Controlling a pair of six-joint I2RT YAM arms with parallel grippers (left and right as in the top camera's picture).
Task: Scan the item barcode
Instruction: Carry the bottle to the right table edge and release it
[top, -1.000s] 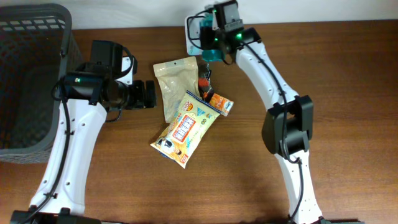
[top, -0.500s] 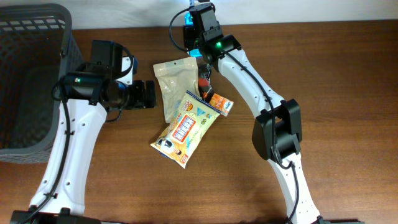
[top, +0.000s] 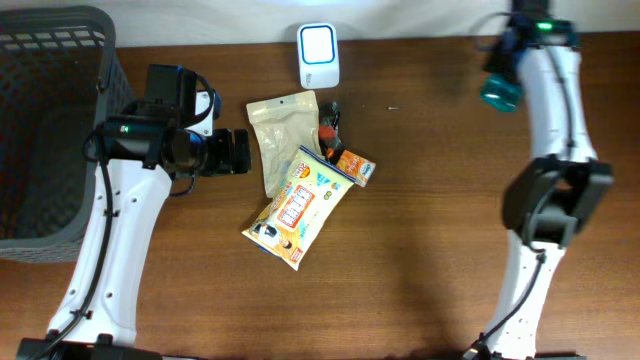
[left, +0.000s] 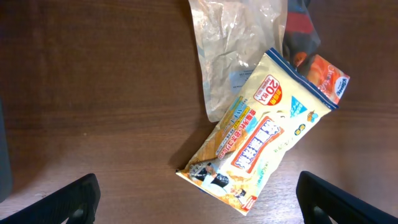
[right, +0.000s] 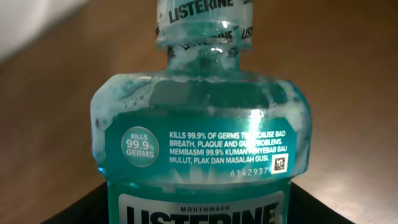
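Right wrist view: the right gripper clamps a teal mouthwash bottle between dark fingers that show only at the frame's lower corners. The bottle is translucent, with foam clinging inside its shoulders. Its neck seal is printed LISTERINE, and a teal label band reads "KILLS 99.9% GERMS". A small square code sits at the band's right end.

From overhead, the bottle hangs at the table's far right rear. It is well apart from the white scanner, which stands at the back edge near the centre.

The left gripper is spread wide with nothing between its fingers, just left of a pile of packets. In that pile a yellow snack pouch lies tilted across the lower end of a clear pouch. An orange packet and a dark red item sit at the snack pouch's upper right. A grey basket sits at the far left.
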